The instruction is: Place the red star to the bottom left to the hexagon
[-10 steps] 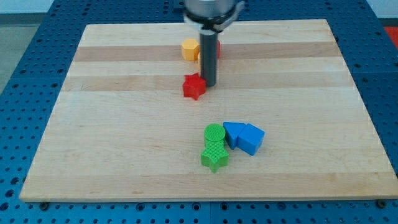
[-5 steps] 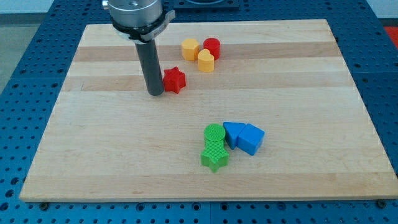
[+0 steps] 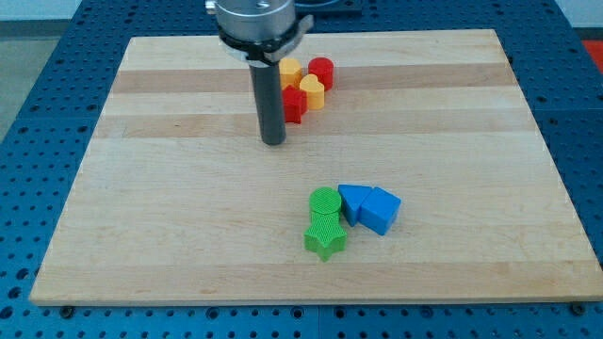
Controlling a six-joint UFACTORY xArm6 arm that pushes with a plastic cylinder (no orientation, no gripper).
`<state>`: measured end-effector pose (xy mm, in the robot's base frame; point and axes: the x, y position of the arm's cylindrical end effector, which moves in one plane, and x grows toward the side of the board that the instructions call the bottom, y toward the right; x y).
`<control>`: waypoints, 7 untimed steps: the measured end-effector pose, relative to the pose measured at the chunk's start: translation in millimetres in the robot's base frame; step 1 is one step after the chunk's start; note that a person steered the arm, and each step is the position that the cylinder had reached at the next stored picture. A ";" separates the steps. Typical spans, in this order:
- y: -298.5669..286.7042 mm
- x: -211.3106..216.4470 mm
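The red star (image 3: 295,106) lies near the view's top centre, just below the yellow hexagon (image 3: 290,70) and touching a second yellow block (image 3: 312,90) on its right. My rod stands in front of the star's left side and hides part of it and of the hexagon. My tip (image 3: 273,142) rests on the board a little below and to the left of the star.
A red cylinder (image 3: 321,71) sits right of the hexagon. Lower down are a green cylinder (image 3: 325,200), a green star (image 3: 325,239) and two blue blocks (image 3: 354,201) (image 3: 380,211) bunched together. The wooden board (image 3: 141,188) lies on a blue perforated table.
The red star first slid left, then up and right against the yellow blocks. My tip swung from the star's right to its left, then followed it to the right.
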<state>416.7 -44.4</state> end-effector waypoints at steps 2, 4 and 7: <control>16.6 -44.6; -16.9 -35.6; 125.2 -24.6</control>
